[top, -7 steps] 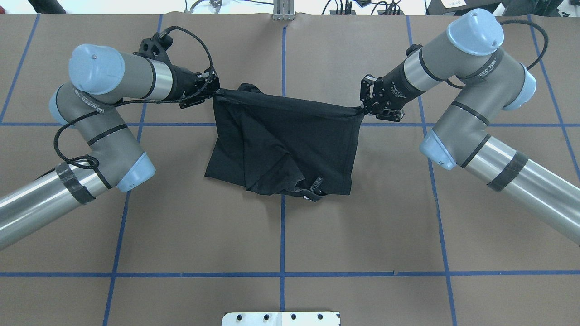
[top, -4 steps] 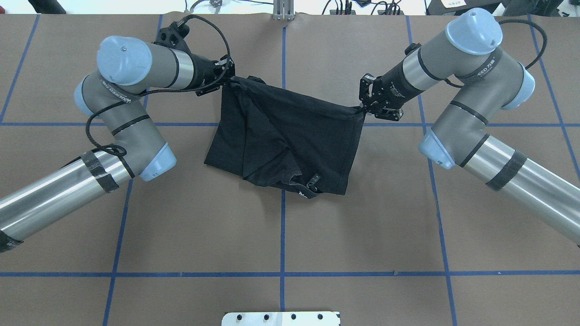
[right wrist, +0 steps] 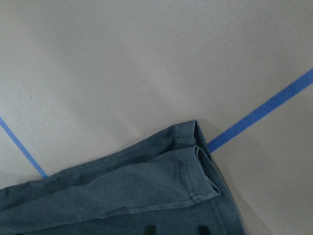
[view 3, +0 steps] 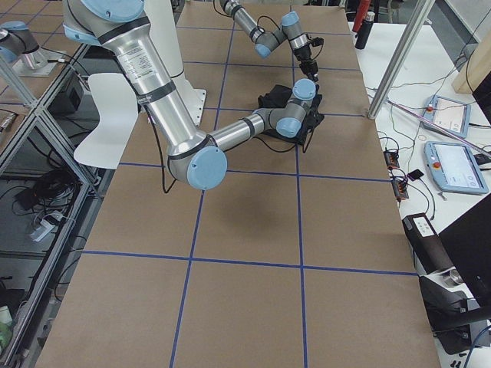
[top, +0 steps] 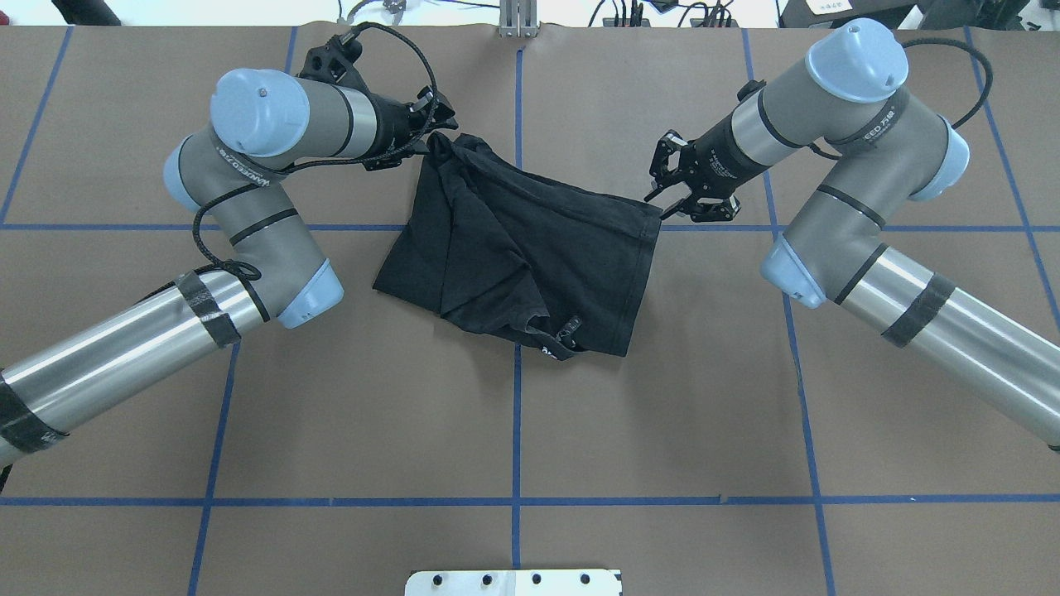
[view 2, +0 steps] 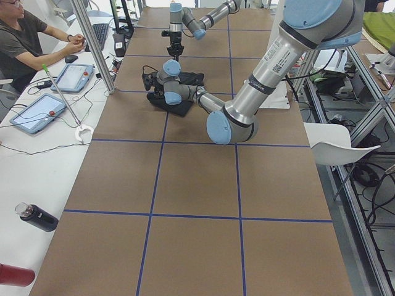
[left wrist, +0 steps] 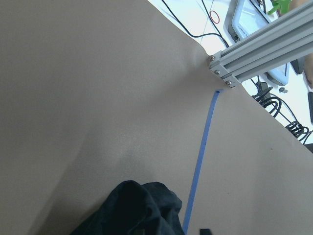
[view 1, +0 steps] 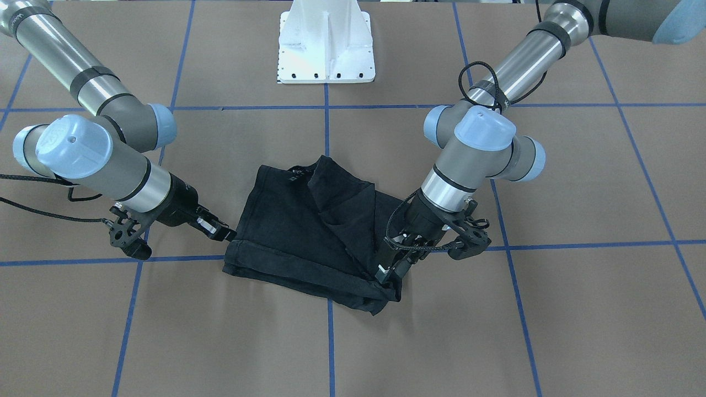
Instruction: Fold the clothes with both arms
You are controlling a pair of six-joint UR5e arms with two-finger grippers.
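The black T-shirt [top: 530,248] lies folded and rumpled on the brown table, also in the front view [view 1: 309,237]; no graphic shows. My left gripper [top: 432,136] is opening at its bunched far-left corner, low over the table [view 1: 386,274]. The left wrist view shows the bunched cloth [left wrist: 132,210] and one fingertip [left wrist: 205,230]. My right gripper [top: 656,201] is at the far-right corner [view 1: 225,234]. In the right wrist view that corner [right wrist: 195,147] lies flat on the table, and the fingertips [right wrist: 200,228] stand apart, open.
The white pedestal base [view 1: 326,44] stands on the robot's side of the table. An aluminium post [top: 517,16] stands at the far edge, beyond the shirt. Blue tape lines [top: 517,430] cross the table. An operator [view 2: 24,37] with tablets sits past the far edge.
My left gripper moved right and farther from the robot with its corner, so the taut top edge went slack. The right corner now lies flat and the right gripper drew back slightly.
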